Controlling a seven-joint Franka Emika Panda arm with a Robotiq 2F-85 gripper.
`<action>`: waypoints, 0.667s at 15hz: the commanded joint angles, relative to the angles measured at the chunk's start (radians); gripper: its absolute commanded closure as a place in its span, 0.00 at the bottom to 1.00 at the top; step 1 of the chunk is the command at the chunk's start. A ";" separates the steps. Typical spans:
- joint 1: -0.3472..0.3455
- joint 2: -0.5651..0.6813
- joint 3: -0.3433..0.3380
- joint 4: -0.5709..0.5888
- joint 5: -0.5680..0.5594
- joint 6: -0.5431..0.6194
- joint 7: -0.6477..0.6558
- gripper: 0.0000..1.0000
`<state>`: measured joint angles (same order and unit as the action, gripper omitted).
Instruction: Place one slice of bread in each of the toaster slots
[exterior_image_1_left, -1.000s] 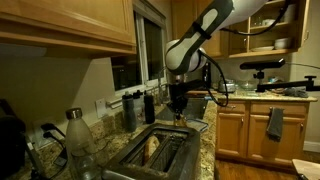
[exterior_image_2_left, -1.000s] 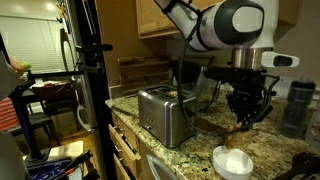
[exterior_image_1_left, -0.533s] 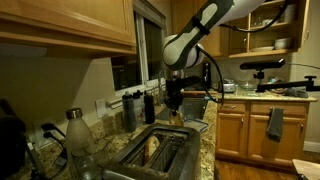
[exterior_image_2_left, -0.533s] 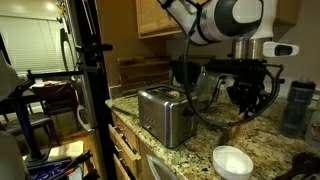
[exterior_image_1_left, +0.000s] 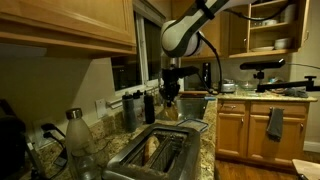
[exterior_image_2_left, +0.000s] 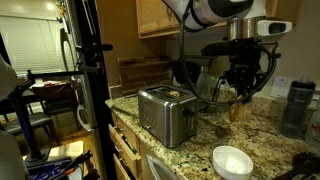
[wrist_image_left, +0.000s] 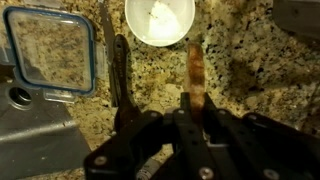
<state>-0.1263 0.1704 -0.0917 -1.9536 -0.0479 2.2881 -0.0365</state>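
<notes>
Reading across the table (exterior_image_2_left: 205, 132), I have the toaster (exterior_image_2_left: 165, 115) on the left. To its right, the fingers (exterior_image_2_left: 238, 92) were already clear of the granite a second ago and have now come up higher. The slice of bread (exterior_image_2_left: 236, 111) hangs beneath them, and they are clamped on it (it rose with them, so I trust the grip).

From the wrist, the clear container (wrist_image_left: 50, 50) sits on the left and the white bowl (wrist_image_left: 160, 18) in the middle. The slice (wrist_image_left: 194, 70) shows edge-on just right of that, with speckled stone below it and nothing but the fingers touching it.

In an exterior view, the toaster (exterior_image_1_left: 150, 155) already has another slice (exterior_image_1_left: 152, 148) standing in one slot. The empty slot (exterior_image_1_left: 172, 152) beside it looks dark and free. The lifted bread is well apart from it, farther along the table.

So I judge the pick done and the carry ahead. I must bring the bread over the toaster, line its edge up with the free slot, then lower it.
</notes>
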 joint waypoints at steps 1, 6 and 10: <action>0.016 -0.071 0.006 -0.041 -0.003 -0.020 -0.018 0.92; 0.032 -0.085 0.024 -0.033 0.005 -0.035 -0.043 0.92; 0.041 -0.091 0.036 -0.031 -0.001 -0.048 -0.064 0.92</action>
<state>-0.0963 0.1329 -0.0570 -1.9535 -0.0479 2.2728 -0.0736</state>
